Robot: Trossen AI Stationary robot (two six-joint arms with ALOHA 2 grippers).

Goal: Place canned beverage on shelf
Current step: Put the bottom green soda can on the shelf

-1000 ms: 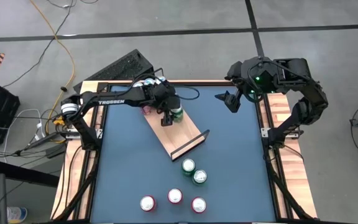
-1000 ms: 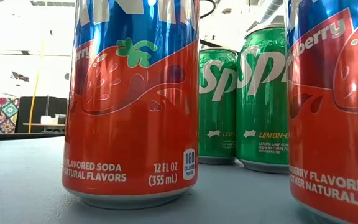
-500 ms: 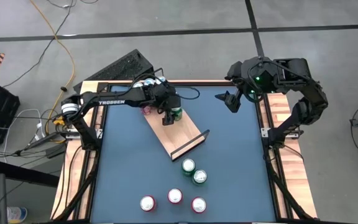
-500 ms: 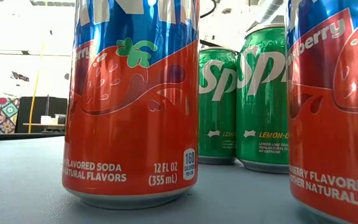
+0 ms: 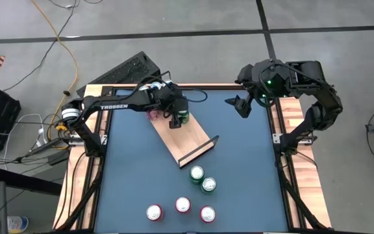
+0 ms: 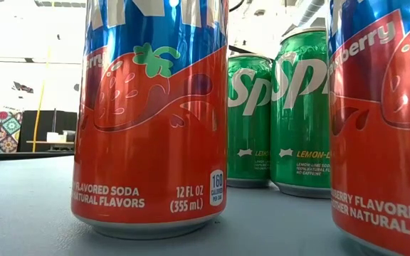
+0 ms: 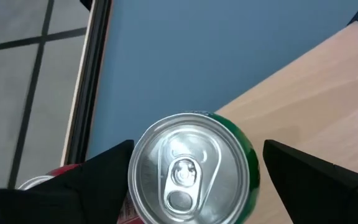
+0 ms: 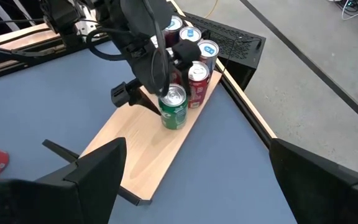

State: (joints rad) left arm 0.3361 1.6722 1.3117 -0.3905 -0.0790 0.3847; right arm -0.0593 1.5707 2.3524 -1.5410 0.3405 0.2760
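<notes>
In the high view the left claw (image 5: 176,119) covers most of the green can (image 5: 183,117), so its grip cannot be judged there. The left wrist view cuts off the can's base and the shelf (image 7: 316,118) beyond a corner. In the low view, 2 red cans (image 6: 149,114) fill the frame, cropped at top and side, hiding the shelf and both arms. The cans (image 8: 191,43) behind the left arm are partly blocked.

Five cans stand loose on the bench (image 5: 252,162) — two green cans (image 5: 197,173) and three red cans (image 5: 182,205). One shelf (image 5: 190,140) carries a single green can (image 8: 174,107) plus a cluster of cans (image 8: 197,81) — at least four, exact number unclear
</notes>
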